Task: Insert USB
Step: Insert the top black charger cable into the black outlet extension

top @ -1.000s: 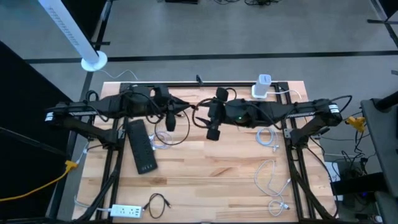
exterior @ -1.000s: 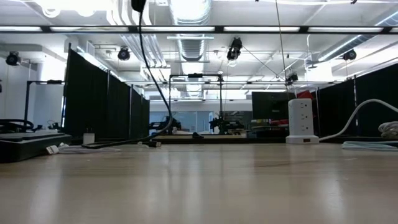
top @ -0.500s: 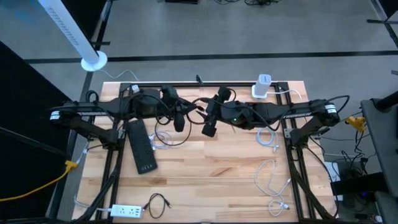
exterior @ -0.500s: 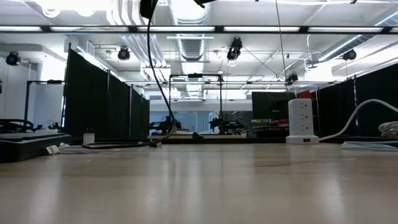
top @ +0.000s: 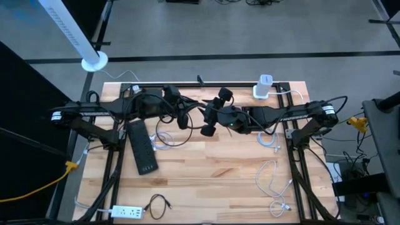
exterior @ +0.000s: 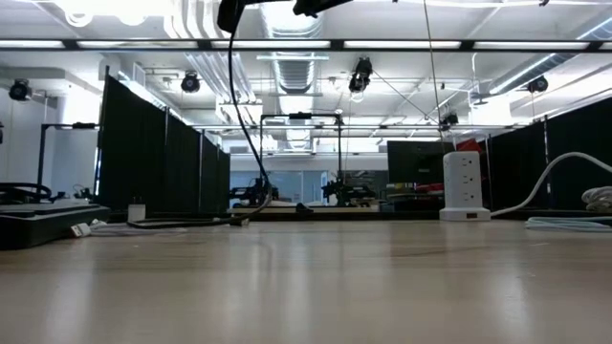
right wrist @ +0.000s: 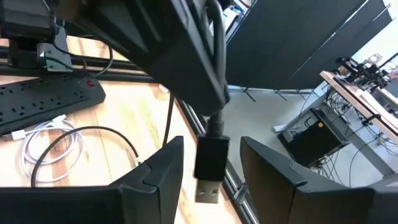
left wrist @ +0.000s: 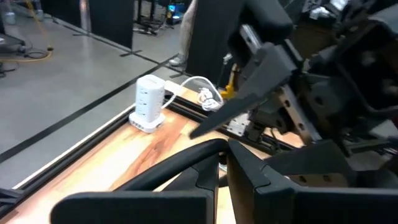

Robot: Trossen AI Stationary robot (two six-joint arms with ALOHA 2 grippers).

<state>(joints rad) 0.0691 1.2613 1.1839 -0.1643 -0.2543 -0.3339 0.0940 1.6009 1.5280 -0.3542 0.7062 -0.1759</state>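
High over the table's middle, my left gripper (top: 185, 117) is shut on a black USB cable (exterior: 241, 115). The cable's black plug (right wrist: 212, 157) with its metal tip (right wrist: 208, 193) sticks out past the left fingers. The rest of the cable hangs down to the table (top: 200, 169). My right gripper (right wrist: 211, 142) faces it from the right, open. Its fingers stand on either side of the plug without touching it. A white tower power strip (top: 264, 87) stands at the far right edge. My left gripper pinches the cable just behind the plug (right wrist: 215, 122) between its two shut fingers (right wrist: 186, 56). The plug juts free beyond the fingers, clear of the table. The cable hangs slack from the hold, and its lower part (exterior: 182, 223) lies on the table.
A black power strip (top: 142, 147) lies at the left under my left arm, with a white cable coil (right wrist: 50, 146) beside it. More white cables (top: 270, 178) lie at the right. A white power strip (top: 127, 212) and a short black cable (top: 157, 204) lie at the near edge.
My left gripper has carried the cable toward the table's right, closer to my right gripper. My right gripper has turned at the wrist and swung its fingertips toward the plug. The hanging cable has shifted along with the left gripper.
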